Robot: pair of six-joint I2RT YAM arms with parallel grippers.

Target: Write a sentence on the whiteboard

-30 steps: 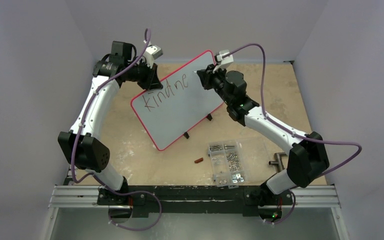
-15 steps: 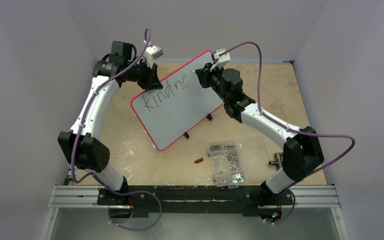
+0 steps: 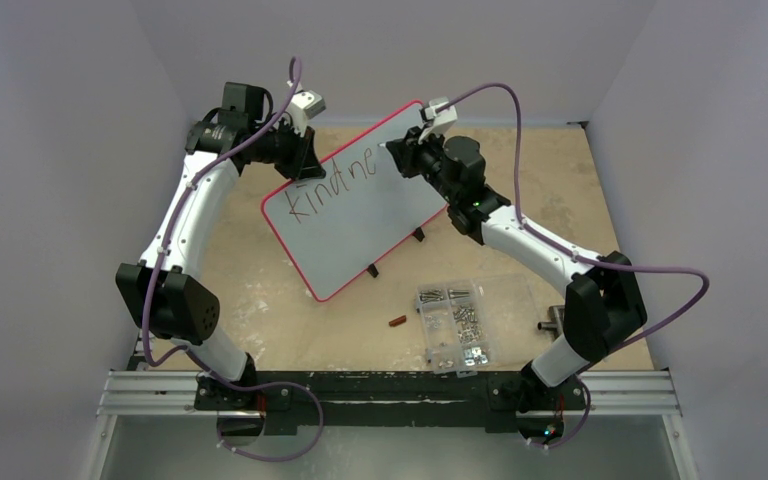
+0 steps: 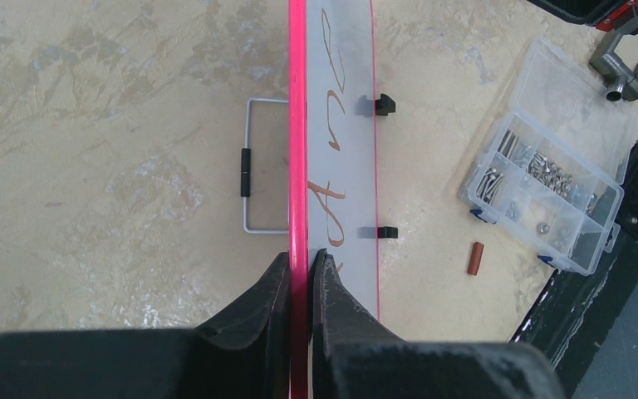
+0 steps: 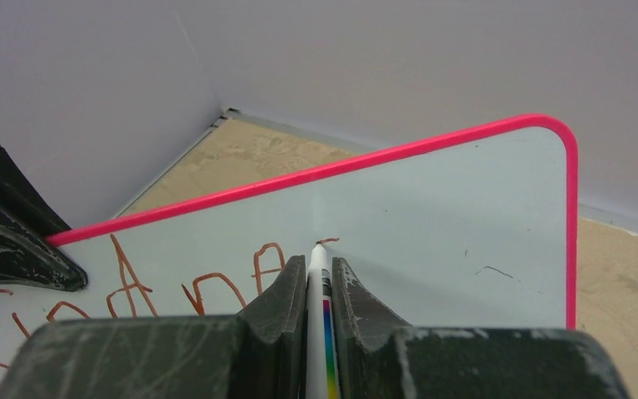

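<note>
Whiteboard (image 3: 360,215): flat, glossy white, thin pink rim, rounded corners. It stands tilted on the mottled tan desk (image 3: 260,300), far centre. Writing (image 3: 332,187) reads "kindne".

Left fingers (image 4: 282,270): nearly together, clamped on the board's rim.

Right fingers (image 5: 295,278): pinching a white marker (image 5: 319,287), tip touching the board at a short stroke.

The strokes show reddish-brown in the wrist views and dark from overhead.
</note>
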